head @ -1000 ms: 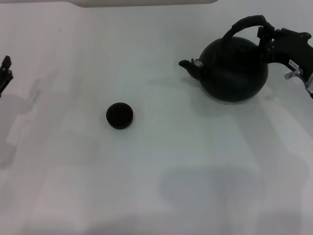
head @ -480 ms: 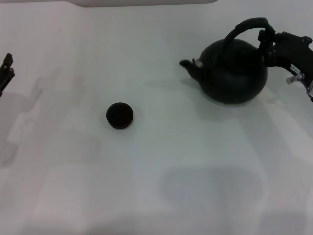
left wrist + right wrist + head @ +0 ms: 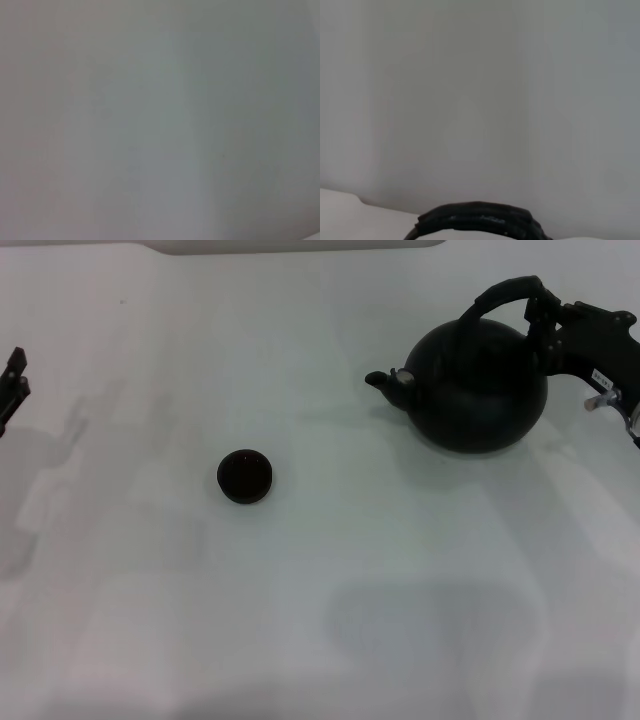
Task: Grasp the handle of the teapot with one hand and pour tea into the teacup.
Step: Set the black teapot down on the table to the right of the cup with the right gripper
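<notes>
The round matte black teapot (image 3: 478, 388) is at the right of the white table, its short spout (image 3: 385, 382) pointing left toward the teacup. My right gripper (image 3: 541, 312) is shut on the right end of the thick black arched handle (image 3: 500, 292). The handle also shows in the right wrist view (image 3: 479, 220). The small dark teacup (image 3: 244, 476) stands alone left of centre, well apart from the spout. No tea is visible. My left gripper (image 3: 12, 382) is parked at the far left edge, away from both objects.
The white table (image 3: 320, 590) spreads across the whole head view. A pale raised edge (image 3: 300, 245) runs along the back. The left wrist view shows almost only a plain grey backdrop (image 3: 160, 120).
The teapot has shifted slightly in my right gripper and its spout has dipped a little. The teacup and the left arm have not moved.
</notes>
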{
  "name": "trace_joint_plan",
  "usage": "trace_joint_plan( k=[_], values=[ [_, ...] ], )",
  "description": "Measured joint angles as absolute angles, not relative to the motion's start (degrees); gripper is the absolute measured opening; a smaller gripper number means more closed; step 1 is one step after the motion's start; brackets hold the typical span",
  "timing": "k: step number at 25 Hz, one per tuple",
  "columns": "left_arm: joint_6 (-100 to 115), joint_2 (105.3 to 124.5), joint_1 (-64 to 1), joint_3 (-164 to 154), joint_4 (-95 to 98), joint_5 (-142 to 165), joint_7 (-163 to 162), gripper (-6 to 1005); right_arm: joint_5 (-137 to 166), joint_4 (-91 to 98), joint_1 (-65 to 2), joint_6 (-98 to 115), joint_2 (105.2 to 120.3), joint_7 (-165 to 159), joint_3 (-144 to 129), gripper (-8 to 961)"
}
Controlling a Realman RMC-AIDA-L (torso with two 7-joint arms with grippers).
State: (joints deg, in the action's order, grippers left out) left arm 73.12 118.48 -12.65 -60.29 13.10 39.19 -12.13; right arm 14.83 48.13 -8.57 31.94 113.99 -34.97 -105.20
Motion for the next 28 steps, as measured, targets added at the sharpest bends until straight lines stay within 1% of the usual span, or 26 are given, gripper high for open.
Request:
trace_joint_plan(
  k=[28],
  values=[
    [73.2, 118.47, -12.7, -60.5, 13.1, 39.2, -12.1, 798, 19.5, 48.2, -8.4, 33.1, 114.4, -35.0, -105.4, 108]
  ],
)
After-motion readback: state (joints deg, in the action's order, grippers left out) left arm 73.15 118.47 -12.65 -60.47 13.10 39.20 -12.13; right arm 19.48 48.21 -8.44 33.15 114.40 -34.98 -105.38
